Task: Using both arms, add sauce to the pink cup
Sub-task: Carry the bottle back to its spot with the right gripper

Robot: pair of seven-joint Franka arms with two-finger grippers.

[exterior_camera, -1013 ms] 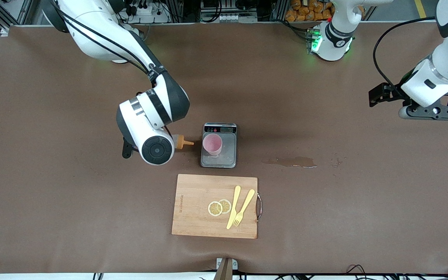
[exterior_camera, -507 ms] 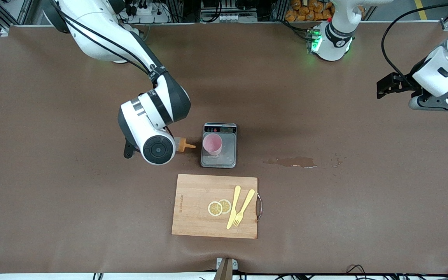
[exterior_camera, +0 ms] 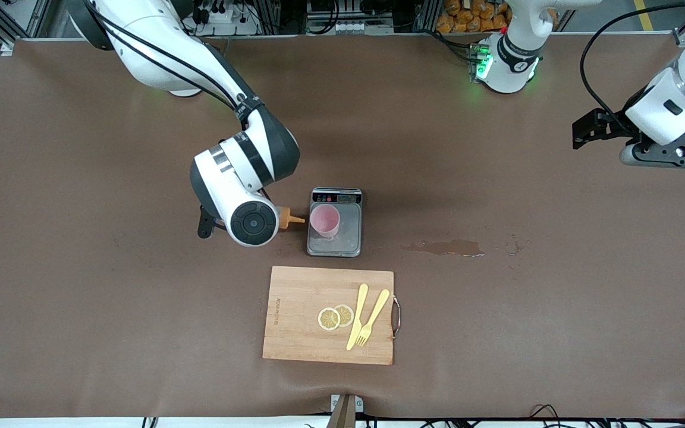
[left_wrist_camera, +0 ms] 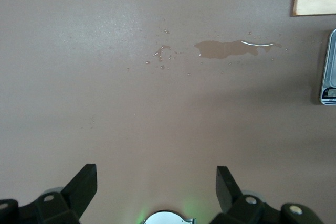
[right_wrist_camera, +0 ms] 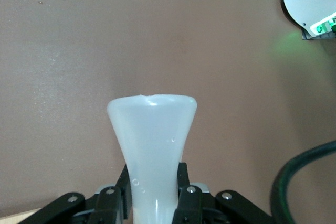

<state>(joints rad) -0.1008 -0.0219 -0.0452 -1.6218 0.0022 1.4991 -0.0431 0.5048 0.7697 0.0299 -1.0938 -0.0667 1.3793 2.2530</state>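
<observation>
1. Right gripper [right_wrist_camera: 155,203] hangs over the counter [exterior_camera: 81,297], jaws clamped on the sauce bottle [right_wrist_camera: 152,145], held sideways with its orange nozzle [exterior_camera: 289,219] pointing at the cup.
2. Pink cup [exterior_camera: 324,220] stands upright on the grey scale [exterior_camera: 335,244], at 12 o'clock from the cutting board [exterior_camera: 295,315].
3. Left gripper [left_wrist_camera: 157,192] waits at its arm's end, jaws wide apart and empty, over the counter near a spill [left_wrist_camera: 231,49].
</observation>
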